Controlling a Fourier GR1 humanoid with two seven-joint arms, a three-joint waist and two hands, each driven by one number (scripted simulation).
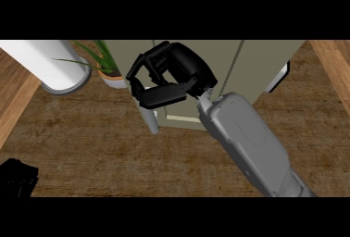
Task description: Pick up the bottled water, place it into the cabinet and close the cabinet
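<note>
Your right hand [179,67] is curled, seemingly pinching the top of the bottled water [150,121]. The bottle's long axis hangs toward 6 o'clock, and the cabinet [263,58] lies just beyond at 12.

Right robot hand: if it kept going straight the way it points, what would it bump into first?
Most likely the cabinet: the right robot hand points at its front, close beside the open door. Depth is hard to judge from above, so it may already be touching.
</note>
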